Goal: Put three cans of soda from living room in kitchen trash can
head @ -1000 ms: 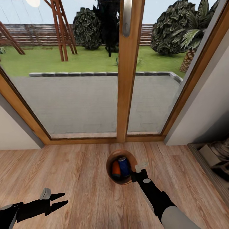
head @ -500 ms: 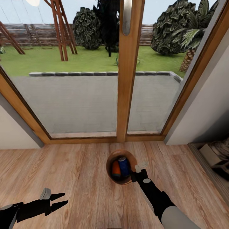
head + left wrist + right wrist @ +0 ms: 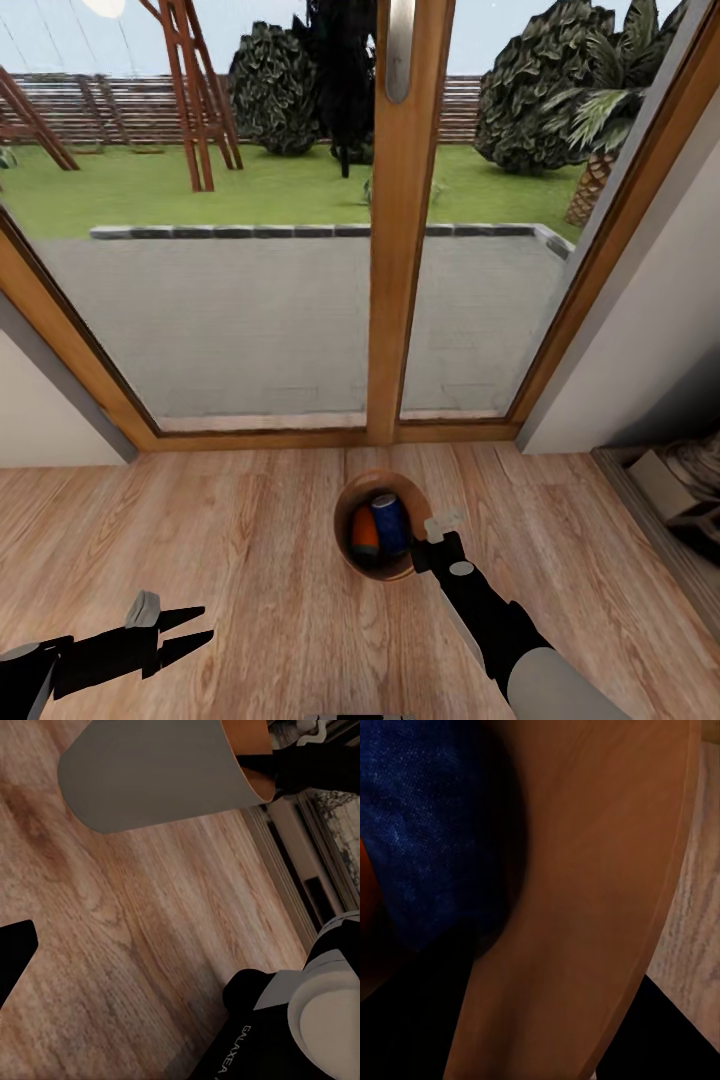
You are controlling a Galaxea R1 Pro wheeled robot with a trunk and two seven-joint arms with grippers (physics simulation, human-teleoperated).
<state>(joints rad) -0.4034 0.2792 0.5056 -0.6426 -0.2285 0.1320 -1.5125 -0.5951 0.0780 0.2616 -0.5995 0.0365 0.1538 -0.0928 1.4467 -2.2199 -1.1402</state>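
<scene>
In tash can (image 3: 352, 505): blue can (image 3: 389, 524), orange can (image 3: 365, 534); third hidden. Right gripper (image 3: 437, 537) state unclear, left gripper (image 3: 195, 628) spread.

A light wood plank floor (image 3: 230, 560) runs up to a wood-framed glass door (image 3: 400, 250), whose central upright post carries a grey handle (image 3: 398, 55) near its top. Through the glass lie a grey paved patio (image 3: 250, 320) edged with a low stone kerb (image 3: 300, 232), a green lawn (image 3: 120, 190), dark rounded bushes (image 3: 275, 90), a palm (image 3: 600, 140), a reddish wooden frame (image 3: 195, 90) and a slatted fence (image 3: 110, 105). At the floor's right edge, beside a pale wall (image 3: 650, 340), stands a low shelf holding blurred items (image 3: 680, 490).
</scene>
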